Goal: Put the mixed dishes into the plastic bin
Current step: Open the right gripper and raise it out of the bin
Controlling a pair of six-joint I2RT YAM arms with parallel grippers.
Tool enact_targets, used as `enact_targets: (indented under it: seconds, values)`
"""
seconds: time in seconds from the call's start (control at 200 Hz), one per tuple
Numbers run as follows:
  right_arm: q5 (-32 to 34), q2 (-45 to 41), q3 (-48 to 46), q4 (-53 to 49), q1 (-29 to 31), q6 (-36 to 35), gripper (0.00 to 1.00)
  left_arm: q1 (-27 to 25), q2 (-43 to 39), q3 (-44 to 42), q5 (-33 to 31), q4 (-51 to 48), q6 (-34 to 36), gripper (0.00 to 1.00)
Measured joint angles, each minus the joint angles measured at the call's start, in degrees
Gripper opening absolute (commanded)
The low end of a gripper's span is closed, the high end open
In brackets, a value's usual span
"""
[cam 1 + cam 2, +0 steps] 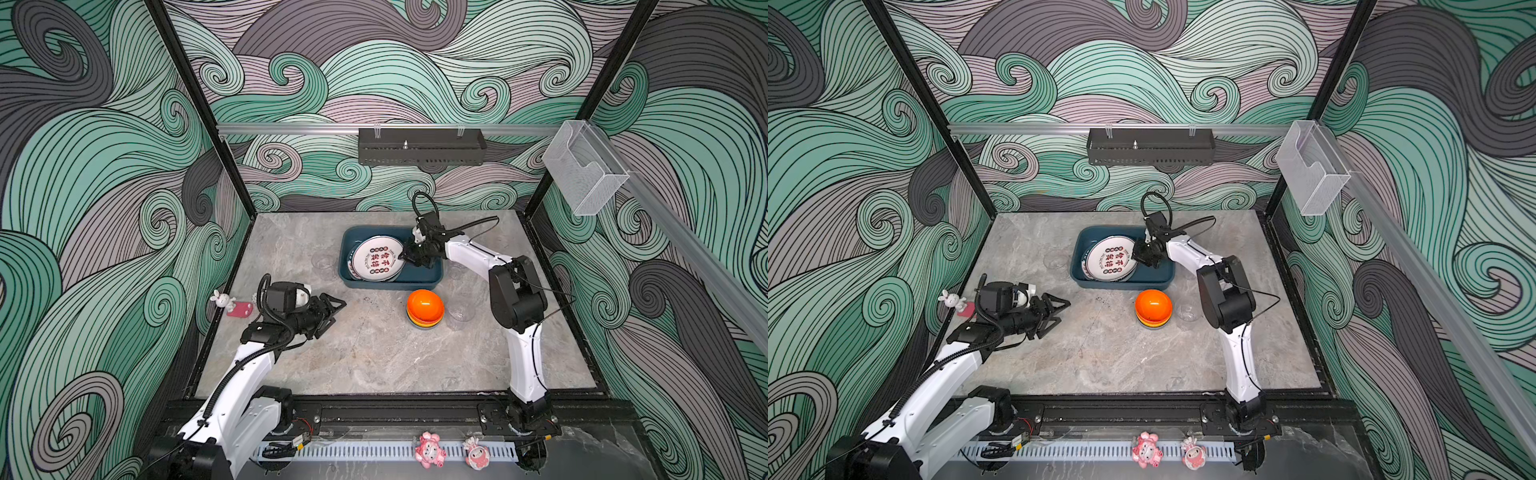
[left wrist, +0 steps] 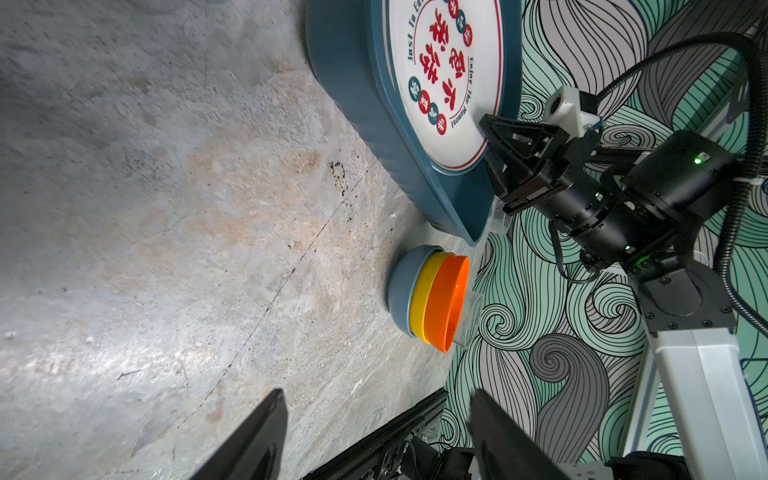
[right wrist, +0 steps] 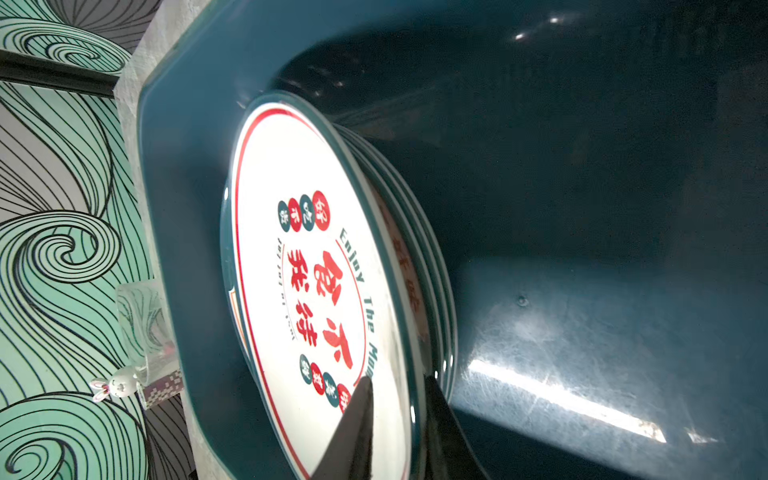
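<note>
Plates (image 1: 376, 257) stacked in bin (image 1: 419, 283), right gripper (image 1: 402, 258) astride top rim, hold uncertain; bowls (image 1: 425, 309) and tumblers (image 1: 462, 312) lie on worktop (image 1: 374, 357) ahead of left gripper (image 1: 337, 312), jaws parted.

A grey marbled desk (image 1: 374, 353) sits boxed in by walls (image 1: 104, 166) of teal, grey and mauve swirls. Above the desk's far edge a black perforated tray (image 1: 422, 147) hangs on a silver rail (image 1: 291, 128); a white mesh holder (image 1: 582, 170) hangs above its right edge.
</note>
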Motion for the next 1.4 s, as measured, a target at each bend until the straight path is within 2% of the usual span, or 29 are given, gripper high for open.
enact_targets:
  seconds: [0.595, 0.896, 1.186, 1.401]
  values:
    - [2.58, -1.51, -0.52, -3.04, 0.00, -2.25, 0.29, 0.00, -0.61, -0.20, -0.07, -0.17, 0.24, 0.72]
    - [2.91, -12.39, -7.04, -4.35, 0.00, -4.90, 0.33, 0.00, -0.28, 0.50, -0.24, -2.51, 3.39, 0.71]
    - [2.47, -22.27, -13.79, -7.87, 0.00, -8.98, 0.33, -0.02, 5.88, 7.34, 0.09, -6.99, 8.90, 0.58]
    - [1.75, -28.96, -19.04, -12.07, 0.09, -12.70, 0.35, -0.31, 9.79, 10.29, 0.72, -9.57, 11.52, 0.53]
